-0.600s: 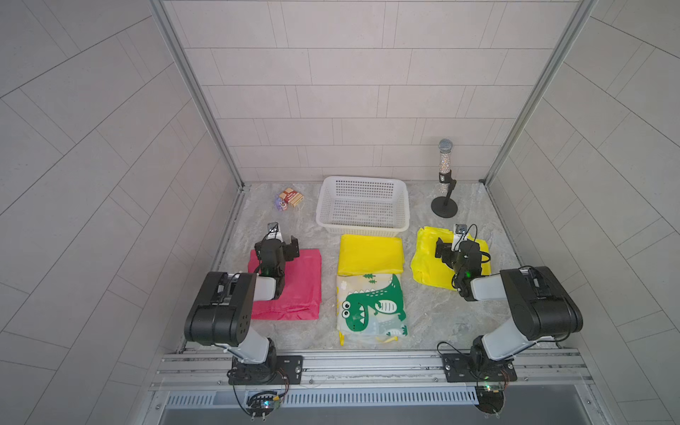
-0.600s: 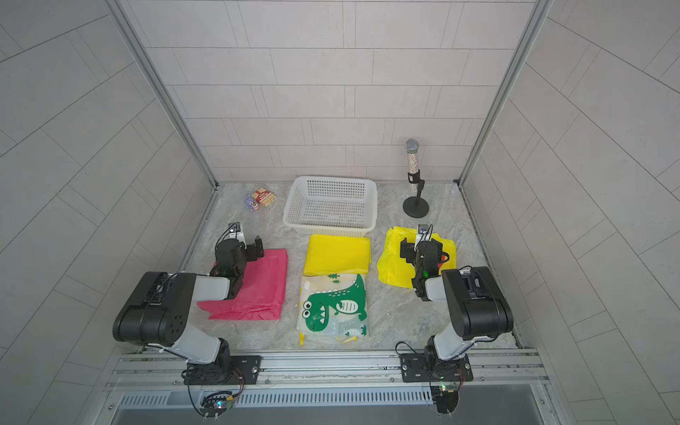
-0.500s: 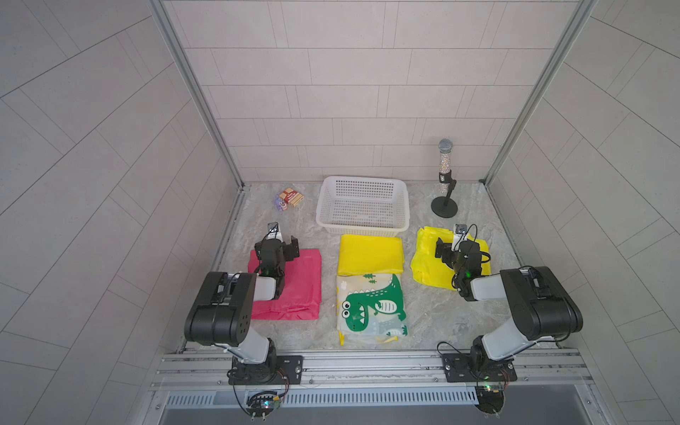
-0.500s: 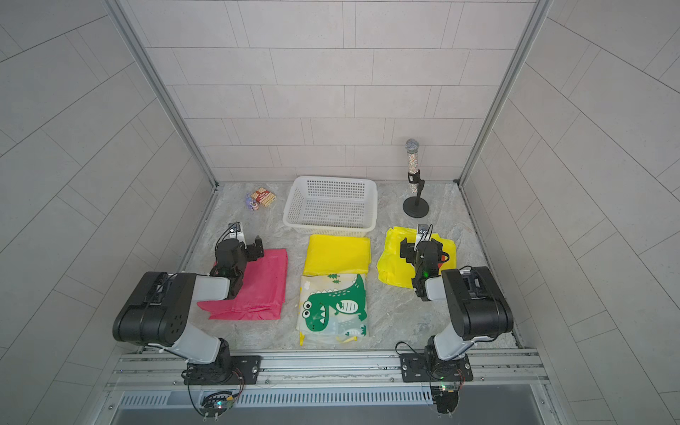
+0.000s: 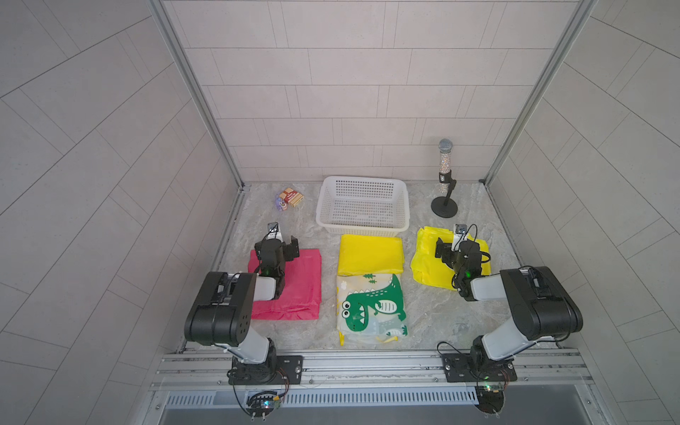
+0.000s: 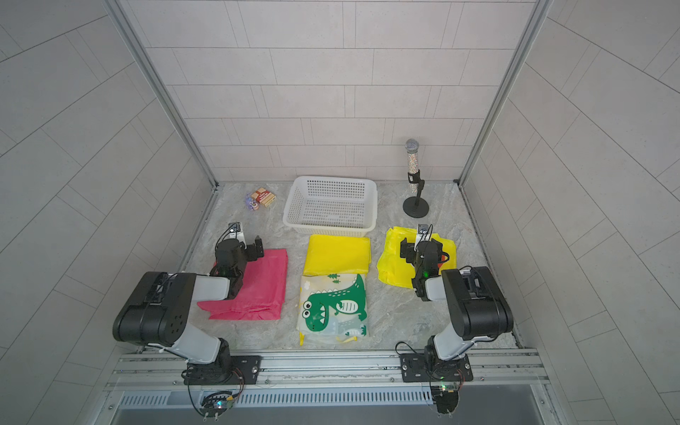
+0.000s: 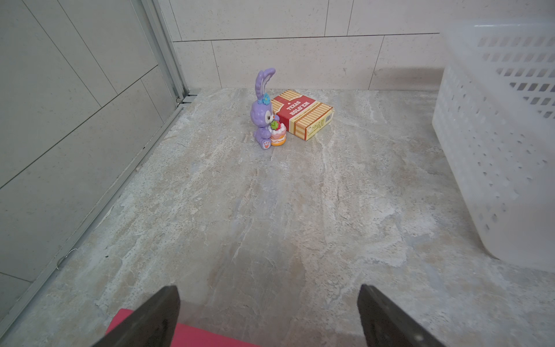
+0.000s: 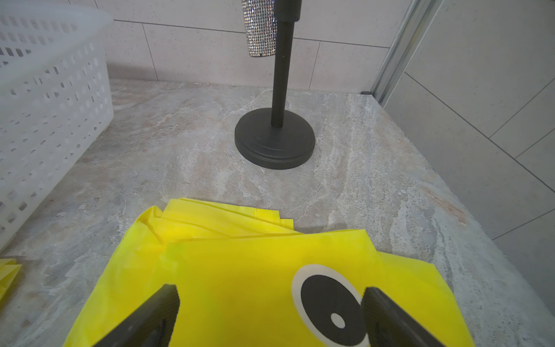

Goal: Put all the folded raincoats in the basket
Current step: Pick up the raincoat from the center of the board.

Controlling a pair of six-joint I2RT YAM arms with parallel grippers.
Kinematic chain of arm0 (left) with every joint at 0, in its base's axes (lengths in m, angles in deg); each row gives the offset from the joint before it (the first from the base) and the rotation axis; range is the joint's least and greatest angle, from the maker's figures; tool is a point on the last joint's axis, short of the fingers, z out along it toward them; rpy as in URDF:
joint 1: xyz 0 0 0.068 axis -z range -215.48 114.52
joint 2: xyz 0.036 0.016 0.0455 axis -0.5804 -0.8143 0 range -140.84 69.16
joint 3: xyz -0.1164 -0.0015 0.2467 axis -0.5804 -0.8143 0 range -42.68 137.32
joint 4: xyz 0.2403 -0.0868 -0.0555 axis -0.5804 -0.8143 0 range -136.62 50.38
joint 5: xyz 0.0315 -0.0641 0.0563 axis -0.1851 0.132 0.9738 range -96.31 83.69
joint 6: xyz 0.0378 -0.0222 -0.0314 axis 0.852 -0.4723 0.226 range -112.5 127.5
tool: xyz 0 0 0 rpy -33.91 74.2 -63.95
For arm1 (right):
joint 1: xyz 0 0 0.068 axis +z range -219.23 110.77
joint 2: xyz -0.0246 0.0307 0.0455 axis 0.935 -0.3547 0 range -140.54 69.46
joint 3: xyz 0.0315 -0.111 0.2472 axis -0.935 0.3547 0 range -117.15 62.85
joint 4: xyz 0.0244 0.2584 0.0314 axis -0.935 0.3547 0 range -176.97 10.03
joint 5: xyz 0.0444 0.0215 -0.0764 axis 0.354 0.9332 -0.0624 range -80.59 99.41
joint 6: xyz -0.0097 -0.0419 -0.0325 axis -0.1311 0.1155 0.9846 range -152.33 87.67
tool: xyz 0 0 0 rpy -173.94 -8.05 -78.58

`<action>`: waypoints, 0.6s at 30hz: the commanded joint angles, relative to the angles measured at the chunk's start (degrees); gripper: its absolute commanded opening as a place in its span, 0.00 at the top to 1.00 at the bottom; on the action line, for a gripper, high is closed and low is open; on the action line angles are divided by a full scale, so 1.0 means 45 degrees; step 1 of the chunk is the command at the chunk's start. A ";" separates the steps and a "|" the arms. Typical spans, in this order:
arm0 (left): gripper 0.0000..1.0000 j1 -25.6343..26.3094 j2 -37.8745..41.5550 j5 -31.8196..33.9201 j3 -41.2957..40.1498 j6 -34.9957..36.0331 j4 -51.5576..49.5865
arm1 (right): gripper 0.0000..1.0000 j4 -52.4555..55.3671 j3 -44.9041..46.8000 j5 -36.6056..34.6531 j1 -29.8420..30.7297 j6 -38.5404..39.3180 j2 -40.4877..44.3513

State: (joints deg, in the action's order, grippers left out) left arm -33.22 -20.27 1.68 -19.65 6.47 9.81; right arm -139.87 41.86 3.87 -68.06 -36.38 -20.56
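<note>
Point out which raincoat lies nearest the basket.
The plain yellow raincoat in the middle: its far edge lies right by the basket. The pink raincoat, the dinosaur-print raincoat and the crumpled yellow raincoat lie farther off.

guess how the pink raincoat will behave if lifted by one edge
Probably floppy: the pink raincoat is a thin folded sheet with loose, uneven layers at its near edge, so the folds would likely fall open. It likely weighs little, since it lies flat and thin.
</note>
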 commanded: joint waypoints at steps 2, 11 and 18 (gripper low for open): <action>0.00 -0.0069 -0.0073 0.0075 0.0108 0.0023 -0.0026 | 0.00 -0.0030 -0.0100 -0.0044 -0.0030 0.0054 0.0102; 0.00 -0.0045 -0.0068 0.0075 0.0079 0.0022 0.0031 | 0.00 -0.0043 -0.0099 -0.0039 -0.0027 0.0056 0.0102; 0.00 -0.0053 0.0198 0.1026 -0.0175 -0.0393 0.0296 | 0.00 -0.0188 -0.0025 -0.0386 -0.0027 -0.0014 0.0121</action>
State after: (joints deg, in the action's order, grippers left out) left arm -33.22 -20.27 3.34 -19.70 5.92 10.09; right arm -139.87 41.86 3.79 -68.06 -36.38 -20.58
